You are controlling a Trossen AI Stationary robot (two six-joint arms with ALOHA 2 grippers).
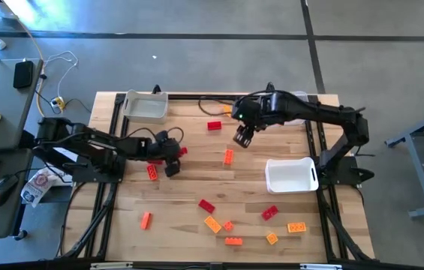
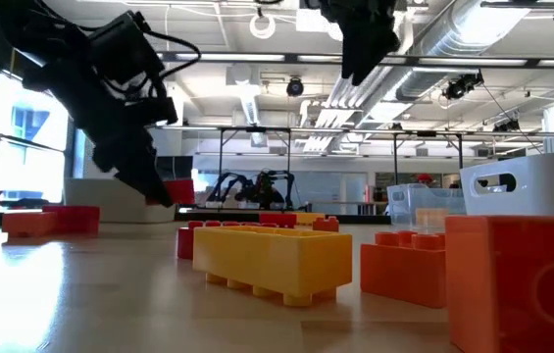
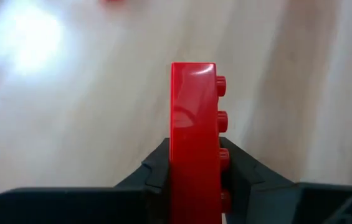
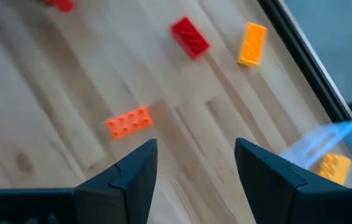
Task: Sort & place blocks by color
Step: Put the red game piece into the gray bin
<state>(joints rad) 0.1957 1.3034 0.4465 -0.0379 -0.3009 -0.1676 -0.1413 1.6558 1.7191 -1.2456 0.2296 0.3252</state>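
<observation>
On the left side of the wooden tabletop point(image 1: 189, 187), the left claw point(image 1: 172, 166) is closed on a red block point(image 3: 194, 134); in the left wrist view the two dark fingers press this block from both sides, and its studs point to one side. Another red block point(image 1: 152, 172) lies on the wood just beside this claw. A white bin point(image 1: 145, 106) stands near the far left corner. More to the middle, a red block point(image 1: 214, 125) lies near the far edge and an orange block point(image 1: 228, 156) lies below it. The right claw point(image 1: 242, 138) hangs above the tabletop to the right of these two, its fingers apart and with nothing between them. To the right, a second white bin point(image 1: 291, 176) stands near the right arm's base. The other blocks, red, orange and yellow-orange, are scattered along the near part of the tabletop, for example an orange one point(image 1: 145, 220) on the left and a yellow-orange one point(image 1: 296, 227) on the right.
</observation>
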